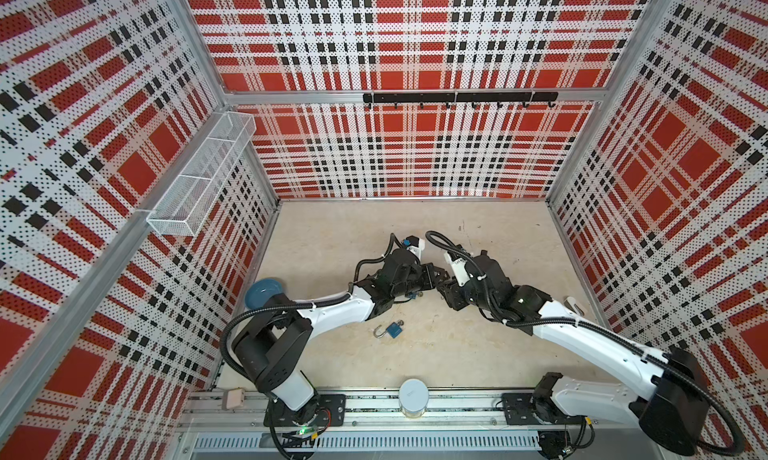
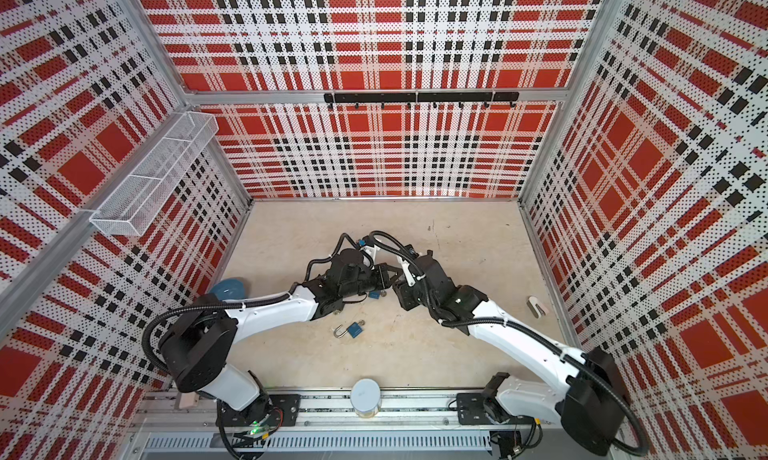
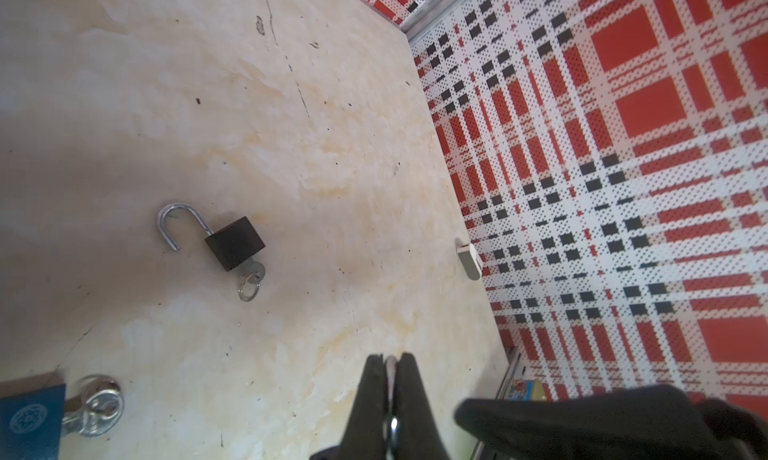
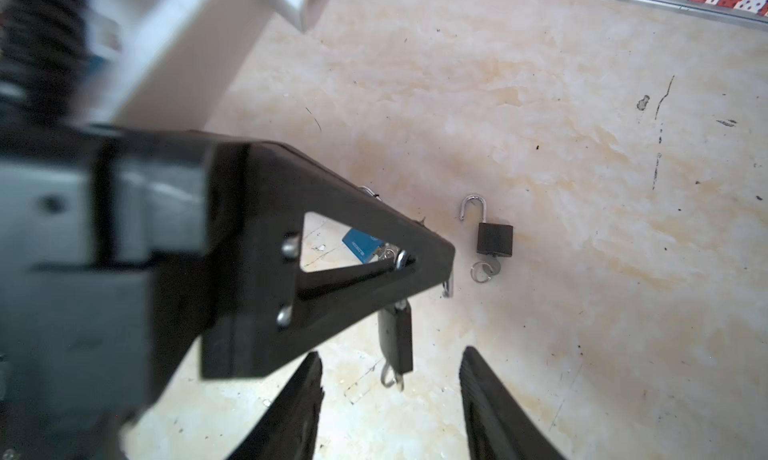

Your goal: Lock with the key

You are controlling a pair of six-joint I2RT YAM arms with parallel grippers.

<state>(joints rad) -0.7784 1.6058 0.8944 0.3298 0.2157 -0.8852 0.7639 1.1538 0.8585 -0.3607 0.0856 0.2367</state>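
Left gripper (image 3: pixel 391 356): jaws closed on shackle (image 3: pixel 390 368) of black padlock (image 4: pixel 398 333), hanging below, key ring (image 4: pixel 392 381) beneath. Right gripper (image 4: pixel 391 352): jaws apart, empty, just beside left gripper. Second padlock (image 4: pixel 494 239): on bench (image 4: pixel 602 320) near left gripper, open.

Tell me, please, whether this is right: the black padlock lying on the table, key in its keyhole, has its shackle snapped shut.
Not quite: the black padlock lying on the table, key in its keyhole, has its shackle swung open, as the left wrist view shows.
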